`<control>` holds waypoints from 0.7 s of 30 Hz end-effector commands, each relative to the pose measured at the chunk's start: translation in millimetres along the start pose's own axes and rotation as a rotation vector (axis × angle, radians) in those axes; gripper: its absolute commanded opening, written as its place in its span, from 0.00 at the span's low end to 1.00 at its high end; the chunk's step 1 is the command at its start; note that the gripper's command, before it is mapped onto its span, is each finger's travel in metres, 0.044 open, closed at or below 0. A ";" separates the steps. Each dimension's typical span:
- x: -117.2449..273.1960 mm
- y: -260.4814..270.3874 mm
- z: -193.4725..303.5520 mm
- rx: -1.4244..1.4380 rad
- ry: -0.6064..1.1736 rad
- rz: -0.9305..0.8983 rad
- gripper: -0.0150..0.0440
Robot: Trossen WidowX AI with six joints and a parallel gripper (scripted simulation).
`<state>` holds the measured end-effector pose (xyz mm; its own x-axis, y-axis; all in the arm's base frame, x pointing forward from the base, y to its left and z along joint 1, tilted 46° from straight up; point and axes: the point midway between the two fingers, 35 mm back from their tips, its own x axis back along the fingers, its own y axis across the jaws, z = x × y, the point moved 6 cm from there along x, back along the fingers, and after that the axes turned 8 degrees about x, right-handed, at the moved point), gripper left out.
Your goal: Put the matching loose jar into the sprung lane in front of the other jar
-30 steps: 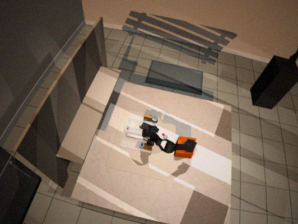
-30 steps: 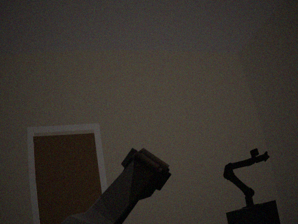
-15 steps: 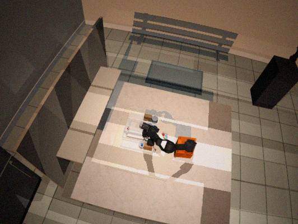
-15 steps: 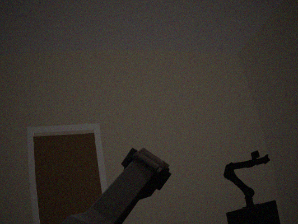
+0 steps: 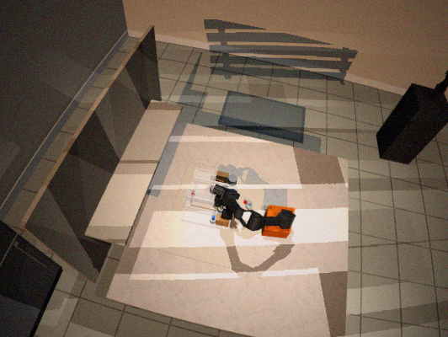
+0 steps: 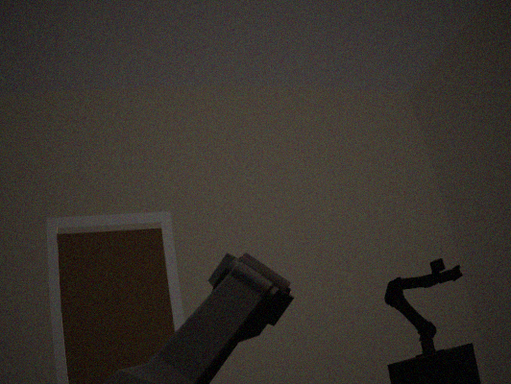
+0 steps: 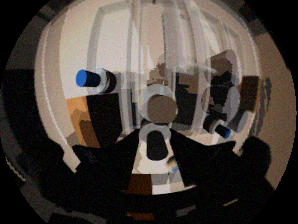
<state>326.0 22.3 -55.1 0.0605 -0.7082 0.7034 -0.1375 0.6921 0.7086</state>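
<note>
My gripper (image 7: 153, 131) is shut on a clear jar (image 7: 156, 145) whose dark end faces the wrist camera. Another clear jar (image 7: 161, 108) with a brown-grey round top stands straight ahead, very close to the held one, between the clear lane walls; whether they touch cannot be told. In the top view the arm hangs over the front of the clear lane rack (image 5: 191, 220) and hides the held jar. A blue-capped jar (image 5: 213, 218) (image 7: 101, 81) lies to the left in the wrist view. The pusher plate and front stop cannot be made out.
An orange-brown block (image 5: 222, 220) (image 7: 80, 112) is at the rack's left, a brown block (image 5: 222, 176) (image 7: 249, 93) beside a grey round jar (image 5: 232, 179) at its right. Another blue-capped jar (image 7: 220, 128) is at right. A small red-and-blue item (image 5: 248, 203) lies near the orange base (image 5: 274, 232). The exterior view shows no lanes.
</note>
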 end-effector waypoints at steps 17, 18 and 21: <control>-0.1 0.1 3.3 0.004 -0.007 -0.003 0.25; -0.1 0.1 3.3 0.004 -0.007 -0.003 0.25; -0.1 0.1 3.3 0.004 -0.007 -0.003 0.25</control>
<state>323.4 22.0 -55.3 0.0535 -0.7106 0.7015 -0.1396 0.6903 0.7099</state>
